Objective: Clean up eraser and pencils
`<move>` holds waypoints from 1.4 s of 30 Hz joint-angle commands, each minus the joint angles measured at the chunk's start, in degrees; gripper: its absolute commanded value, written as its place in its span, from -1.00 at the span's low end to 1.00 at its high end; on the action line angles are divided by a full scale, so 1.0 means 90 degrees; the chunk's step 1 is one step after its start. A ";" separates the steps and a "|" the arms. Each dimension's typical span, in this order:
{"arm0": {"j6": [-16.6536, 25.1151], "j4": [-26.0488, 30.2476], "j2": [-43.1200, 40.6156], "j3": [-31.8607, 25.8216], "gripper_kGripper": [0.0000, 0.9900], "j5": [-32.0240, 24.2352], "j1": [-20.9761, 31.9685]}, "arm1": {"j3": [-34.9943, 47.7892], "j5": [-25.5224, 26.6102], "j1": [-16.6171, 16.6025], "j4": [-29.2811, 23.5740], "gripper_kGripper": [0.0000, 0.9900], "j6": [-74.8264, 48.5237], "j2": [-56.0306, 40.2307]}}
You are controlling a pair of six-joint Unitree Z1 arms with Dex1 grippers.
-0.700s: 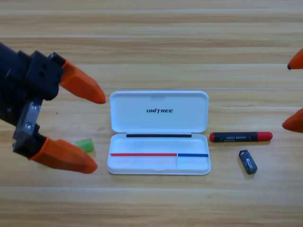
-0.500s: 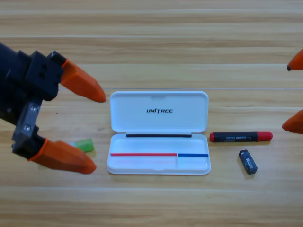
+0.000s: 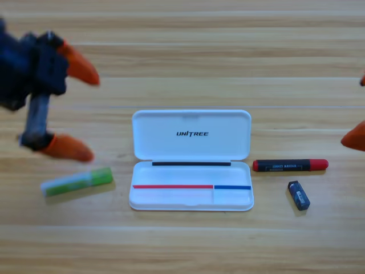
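The pale-green pencil (image 3: 77, 181) lies flat on the table left of the open white case (image 3: 192, 200). My left gripper (image 3: 85, 111) hangs open above and behind it, apart from it, with nothing between its jaws. The red pencil (image 3: 290, 165) lies just right of the case. Below it, the small black eraser (image 3: 299, 195) sits on the wood. Only two orange jaw tips of my right gripper (image 3: 358, 111) show at the right edge, spread apart and away from both things.
The case's lid (image 3: 191, 135) stands open toward the back, marked UNITREE. Bare wooden table (image 3: 188, 57) surrounds everything.
My left gripper has drawn back up and to the left, uncovering the whole green pencil. The right gripper's tips slid a little further off the right edge.
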 commanded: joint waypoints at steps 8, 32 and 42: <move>0.0614 -0.0195 0.2329 0.0701 0.97 0.0763 0.1677 | 0.0131 -0.1662 -0.0221 0.0629 0.98 0.0801 0.1134; 0.0536 -0.1484 0.3335 0.1462 0.94 0.0714 0.2039 | -0.0826 -0.1359 -0.0768 0.0522 0.86 0.2149 0.5294; 0.0731 -0.1650 0.3510 0.1472 0.93 0.0518 0.2380 | -0.1070 -0.0910 -0.0837 0.0522 0.64 0.2296 0.5860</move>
